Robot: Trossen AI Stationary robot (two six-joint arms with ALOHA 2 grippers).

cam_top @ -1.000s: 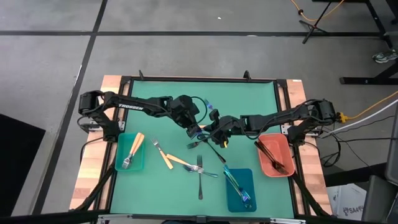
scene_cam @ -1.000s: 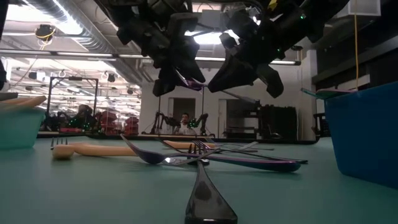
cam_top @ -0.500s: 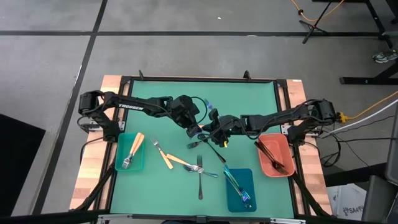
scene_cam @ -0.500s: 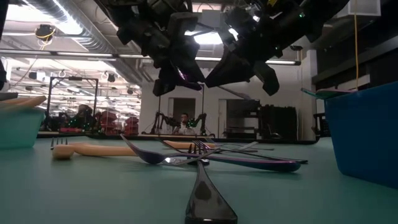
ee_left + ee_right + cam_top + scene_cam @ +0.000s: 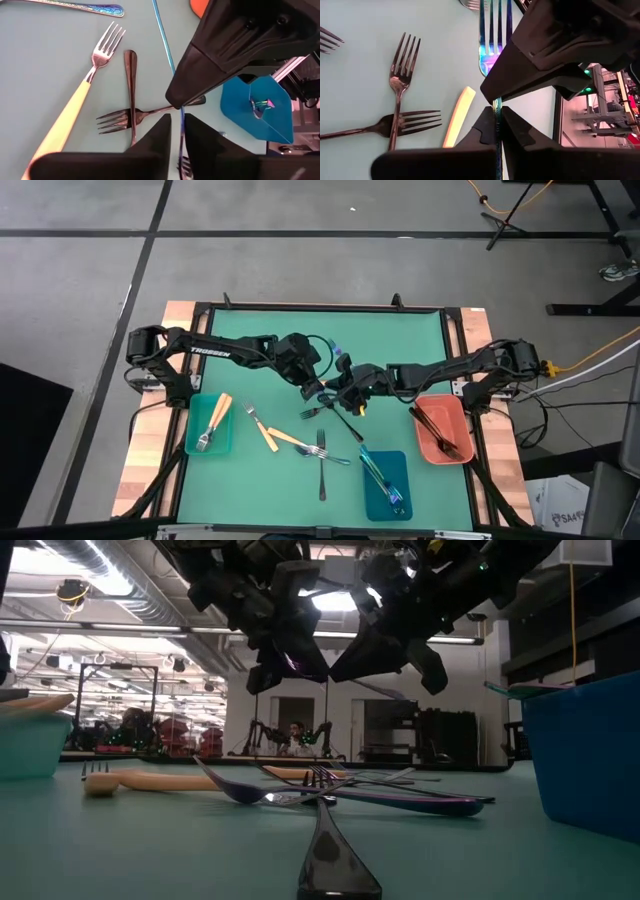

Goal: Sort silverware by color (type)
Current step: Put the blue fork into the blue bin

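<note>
An iridescent blue-teal fork (image 5: 494, 35) hangs in the air over the table's middle, between my two grippers. My right gripper (image 5: 496, 119) is shut on its handle. My left gripper (image 5: 178, 125) faces it from the left, still open, one finger on each side of the thin blue handle (image 5: 165, 45); a little table shows in the gap. In the high view both grippers meet at the centre (image 5: 335, 385). Below lie several loose pieces of silverware: dark forks (image 5: 131, 112) and tan-handled ones (image 5: 75, 107). My right gripper pinches the iridescent fork's handle (image 5: 496, 106) between its two fingers. The fork runs on forward past the fingertips, its tines (image 5: 495, 20) at the free end. It is lifted clear of the table. My left arm's fingers (image 5: 535, 60) cross in front of the handle's middle.
A teal tray (image 5: 192, 448) at the near left holds tan-handled pieces. Iridescent pieces lie in the blue tray (image 5: 402, 462) at the near right. At the right a salmon tray (image 5: 458, 405) holds dark ones. Loose forks (image 5: 321, 455) lie near the table's front middle.
My left gripper's fingers have drawn closer together about the fork's handle. Neither arm has moved, and the fork stays in the air.
</note>
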